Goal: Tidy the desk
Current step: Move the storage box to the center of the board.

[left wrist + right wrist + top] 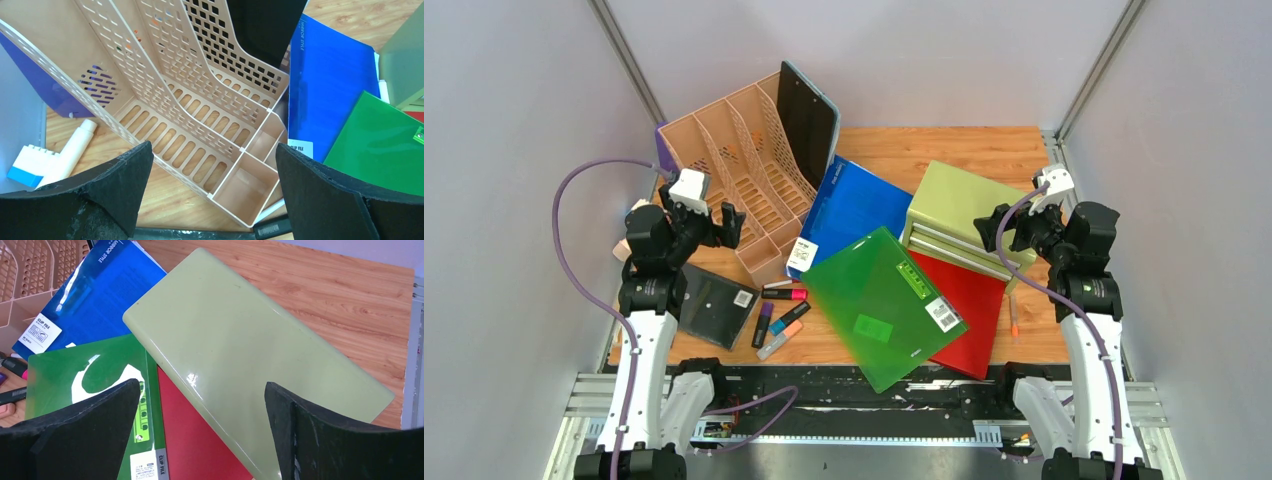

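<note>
Counter (984, 150): the wood top spans the cell, with a black rail at the near edge and bare grain at the far right. The clutter sits centre and left. A peach file organizer (744, 190) stands at the far left with a black clipboard (807, 120) upright in its last slot, the only item that looks filed. Three folders lie fanned and overlapping: a blue clip file (854, 205) has one corner just beside the organizer, a green clip file (884, 300) lies on top of it, and a red folder (969, 300) lies under the green one. The red folder seems to run beneath the front of the green drawer cabinet (959, 215). Judgement: the green file comes off first, since it pins the other two. Loose markers (779, 315) and a dark pad (714, 305) lie near the left base. Both arms are elbowed up with wrists nearly level. The left end effector (212, 147) hovers over the organizer's small front compartments, fingers spread wide and holding nothing. The right end effector (201, 385) hangs above the cabinet's top, also spread wide and empty, touching nothing.
</note>
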Robot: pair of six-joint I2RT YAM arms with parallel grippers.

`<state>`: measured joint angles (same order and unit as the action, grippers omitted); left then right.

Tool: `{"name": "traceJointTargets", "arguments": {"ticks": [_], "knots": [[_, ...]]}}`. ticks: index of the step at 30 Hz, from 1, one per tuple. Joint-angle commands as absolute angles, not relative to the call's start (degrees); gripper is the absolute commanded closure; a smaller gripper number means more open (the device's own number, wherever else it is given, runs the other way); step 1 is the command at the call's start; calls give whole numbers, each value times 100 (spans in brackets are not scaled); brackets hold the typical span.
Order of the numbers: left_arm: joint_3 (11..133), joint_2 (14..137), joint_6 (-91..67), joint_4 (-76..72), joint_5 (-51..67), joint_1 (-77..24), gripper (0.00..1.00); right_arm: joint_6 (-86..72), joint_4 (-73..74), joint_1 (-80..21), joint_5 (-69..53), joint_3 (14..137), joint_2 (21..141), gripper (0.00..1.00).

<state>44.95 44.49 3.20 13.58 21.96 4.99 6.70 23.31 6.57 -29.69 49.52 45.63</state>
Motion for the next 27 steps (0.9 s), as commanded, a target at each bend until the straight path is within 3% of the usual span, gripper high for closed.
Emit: {"name": "traceJointTargets", "arguments": {"ticks": [1,17,27], "knots": [[4446,4374,471,1103,2249,492,0,790,2102,669,-3133,4931,4490,2],[4442,4462,490,1152,2362,494,0,1102,2295,703,-3831,4942,4495,0],[4440,4622,479,1204,2434,492,0,2345,3258,605,-3280,5414,4533,0]]}}
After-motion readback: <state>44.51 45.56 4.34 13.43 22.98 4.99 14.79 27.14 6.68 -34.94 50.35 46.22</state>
